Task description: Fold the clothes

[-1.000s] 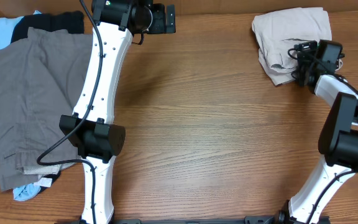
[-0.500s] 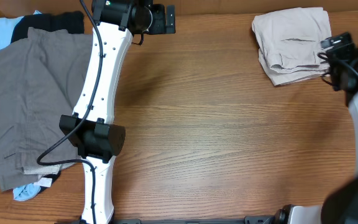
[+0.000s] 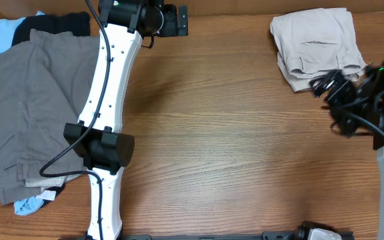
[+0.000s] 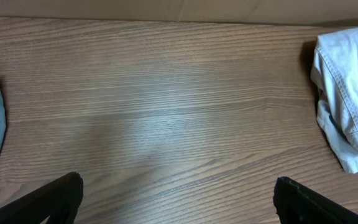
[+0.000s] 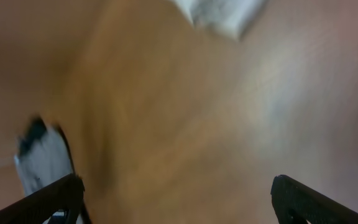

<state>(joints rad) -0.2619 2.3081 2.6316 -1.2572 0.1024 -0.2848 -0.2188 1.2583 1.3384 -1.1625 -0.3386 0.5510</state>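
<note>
The beige khaki shorts (image 3: 315, 47) lie folded at the table's far right; they also show at the right edge of the left wrist view (image 4: 350, 93) and, blurred, at the top of the right wrist view (image 5: 219, 14). My right gripper (image 3: 329, 90) is open and empty, just below and apart from them. Gray shorts (image 3: 35, 113) lie spread at the far left over black (image 3: 52, 24) and light-blue (image 3: 4, 35) garments. My left gripper (image 3: 179, 21) is open and empty at the table's back edge, over bare wood (image 4: 176, 199).
The left arm's white links (image 3: 109, 87) stretch from its base (image 3: 102, 150) along the gray shorts' right side. The right arm's base sits at the front right. The table's back edge (image 4: 179, 18) runs just behind the left gripper.
My right gripper has risen from the folded beige shorts and pulled back toward the front, first swinging right, then left. The left arm has not moved.
</note>
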